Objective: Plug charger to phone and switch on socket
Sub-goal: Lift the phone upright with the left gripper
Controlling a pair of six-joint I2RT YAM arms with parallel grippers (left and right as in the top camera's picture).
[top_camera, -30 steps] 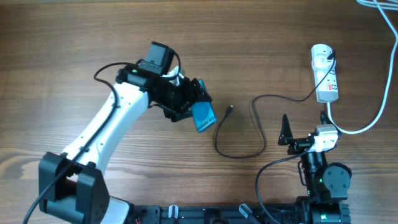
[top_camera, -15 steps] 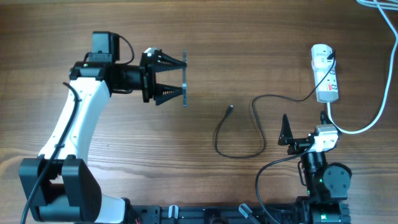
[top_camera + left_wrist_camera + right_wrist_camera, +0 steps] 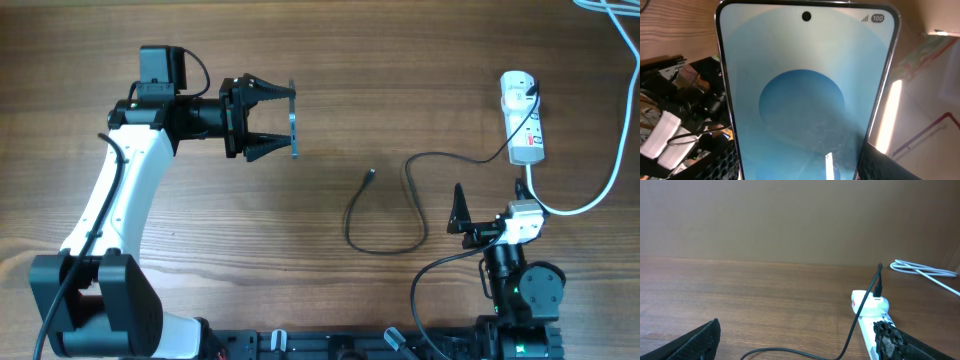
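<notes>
From above, the left claw (image 3: 287,120) is gripping the phone (image 3: 294,106) edge-on, well apart from the charger (image 3: 347,225) (tip (image 3: 371,176) lying loose on the table (image 3: 450,60)), so plugging seems barely begun and is calling for port to meet tip. At the left wrist, its lit screen (image 3: 805,100) is filling the frame. At the right wrist, the right claw (image 3: 797,330) is gaping wide, empty, facing the socket (image 3: 870,305).

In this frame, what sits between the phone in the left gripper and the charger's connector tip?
Nothing: in the overhead view, only bare table separates the phone, held by the left gripper, from the charger's connector tip.
</notes>
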